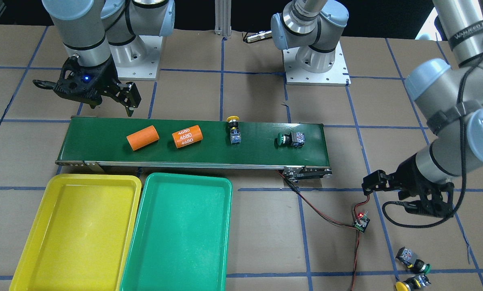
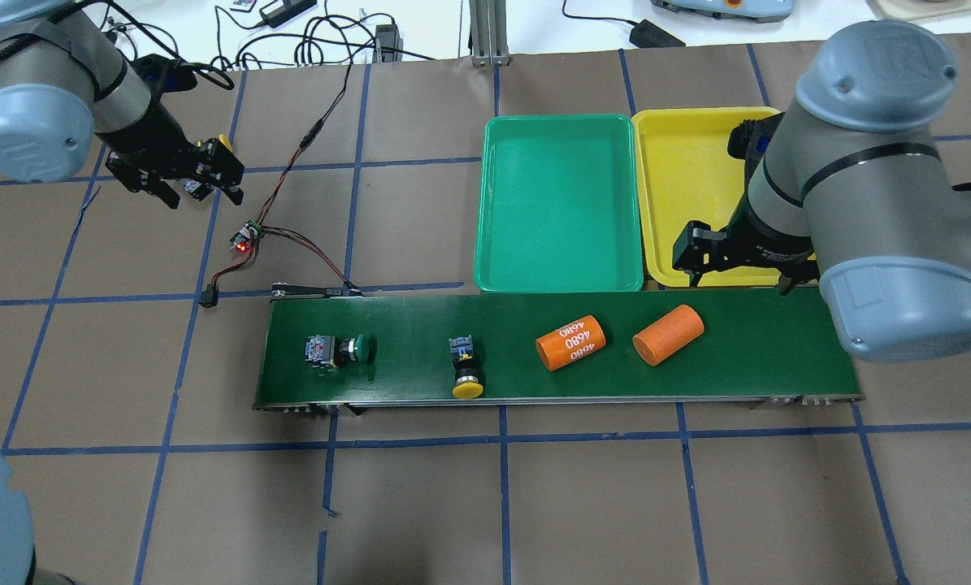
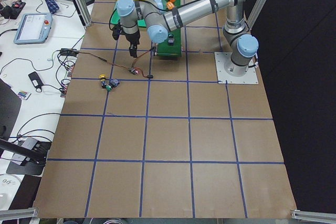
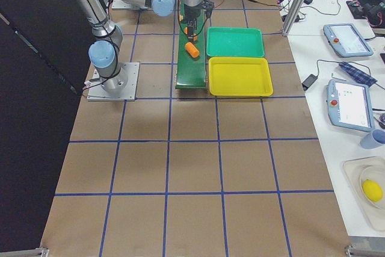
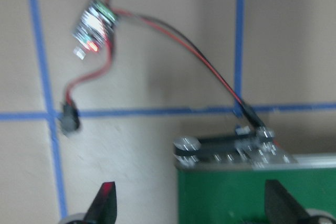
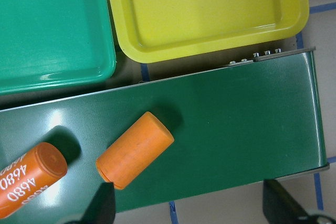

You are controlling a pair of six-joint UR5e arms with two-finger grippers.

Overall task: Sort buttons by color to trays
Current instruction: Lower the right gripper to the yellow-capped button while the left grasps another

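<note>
On the dark green belt lie a yellow button and a green button, both on their sides. Another green button and another yellow button lie on the table beyond the belt's end. The yellow tray and teal-green tray sit side by side with nothing in them. My left gripper hangs open over the table between the belt's end and the loose buttons, holding nothing. My right gripper is open and bare by the belt's other end, near the plain orange cylinder.
Two orange cylinders, one plain and one printed "4680", lie on the conveyor belt. A small circuit board with red and black wires sits on the table off the belt's end. Blue tape lines grid the brown table.
</note>
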